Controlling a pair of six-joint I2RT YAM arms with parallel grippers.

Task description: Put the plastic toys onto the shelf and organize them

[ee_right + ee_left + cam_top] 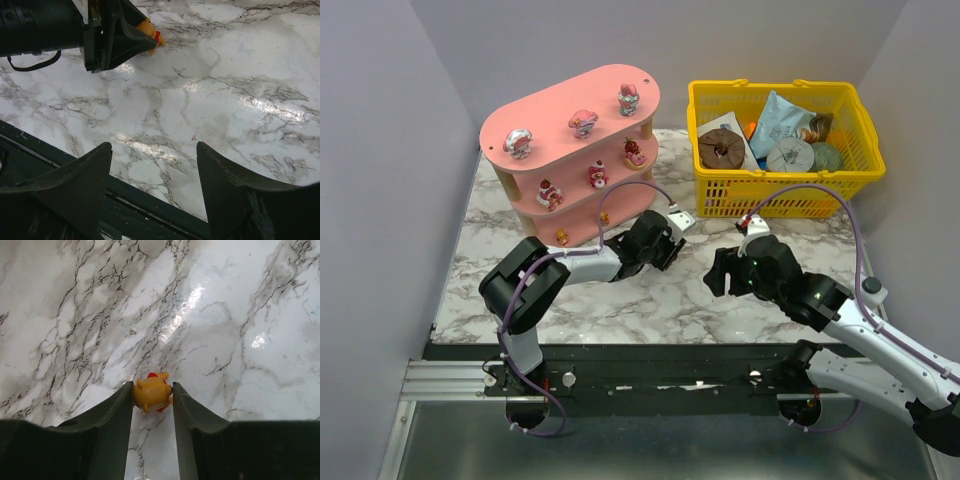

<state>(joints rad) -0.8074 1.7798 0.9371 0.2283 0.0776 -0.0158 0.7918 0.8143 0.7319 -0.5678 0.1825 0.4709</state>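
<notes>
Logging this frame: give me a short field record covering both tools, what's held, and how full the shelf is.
left tool: shut on orange toy, low over marble table
right tool: open, empty, over the table
shelf: pink, three boards, left of yellow basket
top-board toys: three
middle-board toys: three
bottom-board toys: two small orange ones visible
task status: one toy gripped, not yet shelved

High rear view, wrist views close, downward — sharing marble tabletop point(690, 292)
</notes>
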